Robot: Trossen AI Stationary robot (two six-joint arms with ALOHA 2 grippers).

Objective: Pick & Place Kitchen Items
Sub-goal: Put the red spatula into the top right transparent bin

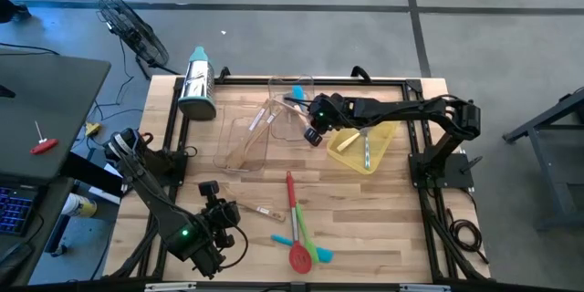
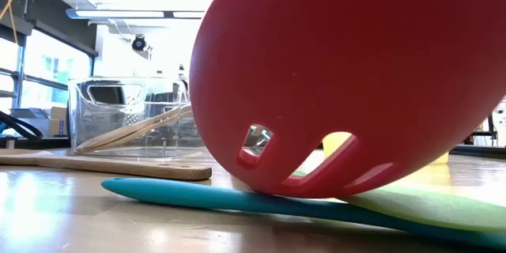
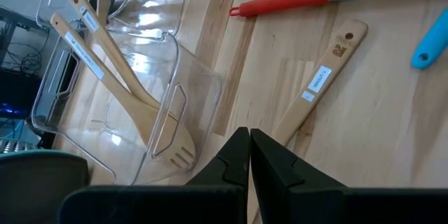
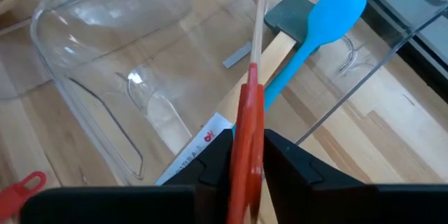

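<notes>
Currently right gripper (image 4: 246, 155) is grasping a red-handled utensil (image 4: 250, 122) over the clear tray (image 4: 84, 56); left gripper (image 3: 250, 155), clenched empty, is hovering beside a wooden spoon (image 3: 323, 77).

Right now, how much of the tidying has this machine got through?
Partly done. Two wooden utensils already lie in the near clear tray, and a metal utensil lies in the yellow tray. The right gripper holds a red-handled tool over the far clear tray. Still loose on the table: a red slotted spoon, a green spatula, a teal spatula and a wooden spoon by the shut left gripper.
</notes>
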